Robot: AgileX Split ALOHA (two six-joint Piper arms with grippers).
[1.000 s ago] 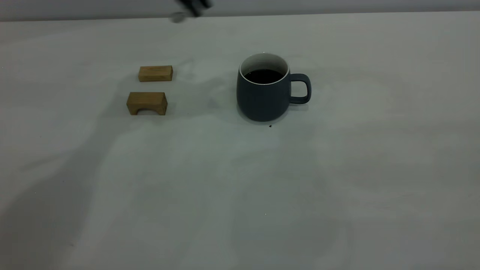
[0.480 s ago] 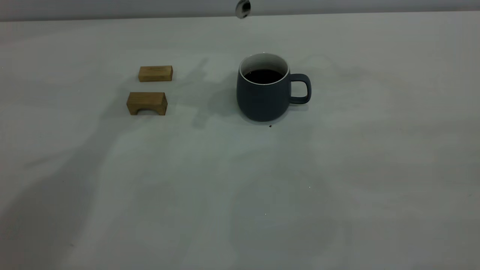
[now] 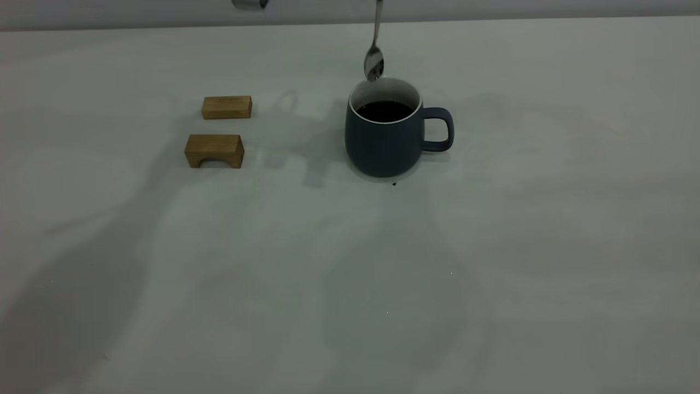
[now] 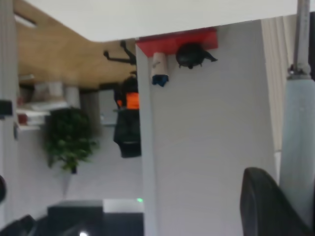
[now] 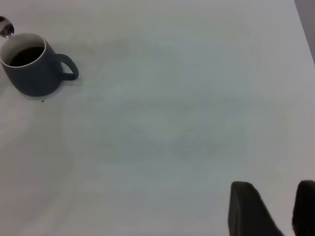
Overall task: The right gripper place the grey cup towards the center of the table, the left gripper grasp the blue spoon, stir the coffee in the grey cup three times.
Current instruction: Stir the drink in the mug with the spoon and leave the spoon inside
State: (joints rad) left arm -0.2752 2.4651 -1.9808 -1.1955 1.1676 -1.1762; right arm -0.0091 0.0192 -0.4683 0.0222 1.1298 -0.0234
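The grey cup (image 3: 385, 137) stands upright near the middle of the table (image 3: 350, 273), handle to the right, with dark coffee (image 3: 384, 111) inside. The blue spoon (image 3: 374, 61) hangs almost upright, and its metal bowl sits just above the cup's far rim. In the left wrist view its pale blue handle (image 4: 298, 142) runs beside one black finger (image 4: 263, 206) of my left gripper (image 4: 290, 196), which is shut on it. My right gripper (image 5: 274, 186) hovers open and empty over bare table, far from the cup (image 5: 32, 66). The spoon's bowl (image 5: 6, 27) shows beside the cup's rim.
Two tan wooden blocks lie left of the cup, a flat one (image 3: 227, 107) and an arched one (image 3: 214, 150). A small dark speck (image 3: 394, 184) sits in front of the cup. A silver-grey arm part (image 3: 249, 3) pokes in at the top edge.
The spoon has moved from the upper left to the right, turned upright, and come down until its bowl is just above the cup's far rim. The cup and blocks have not moved.
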